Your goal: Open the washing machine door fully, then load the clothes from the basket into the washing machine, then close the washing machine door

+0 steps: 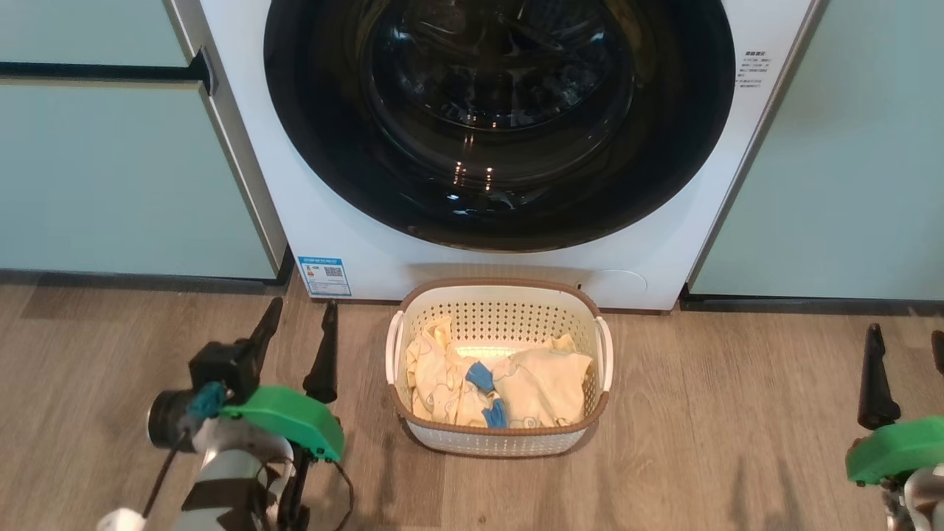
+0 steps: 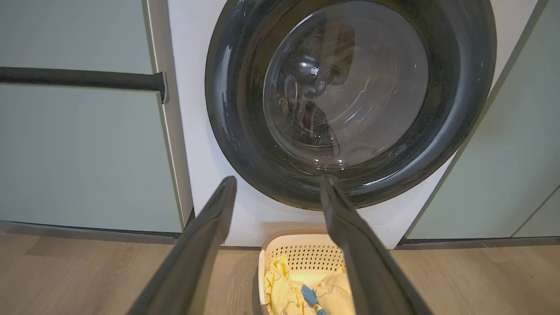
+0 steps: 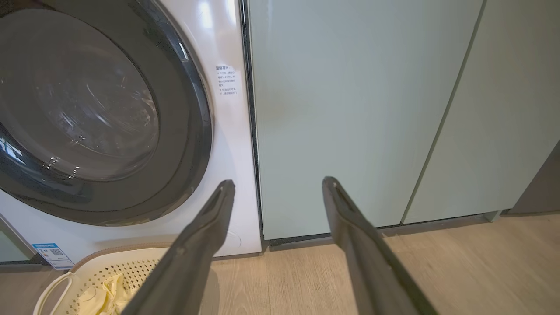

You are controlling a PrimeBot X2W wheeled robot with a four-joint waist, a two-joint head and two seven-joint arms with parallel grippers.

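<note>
Basket (image 1: 501, 324) between left claw (image 1: 302, 304) and right claw (image 1: 906, 332) — left nearer

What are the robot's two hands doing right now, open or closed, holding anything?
The left hand is open, holding nothing.
The right hand is open, holding nothing.

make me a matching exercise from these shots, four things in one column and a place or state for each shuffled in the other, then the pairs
Things
1. washing machine door
2. basket
3. clothes
4. left claw

Place or state
a. open, holding nothing
b. shut against the washing machine
c. standing on the floor, just in front of the washing machine
d. lying inside the basket

Pairs: 1-b, 2-c, 3-d, 4-a
</note>
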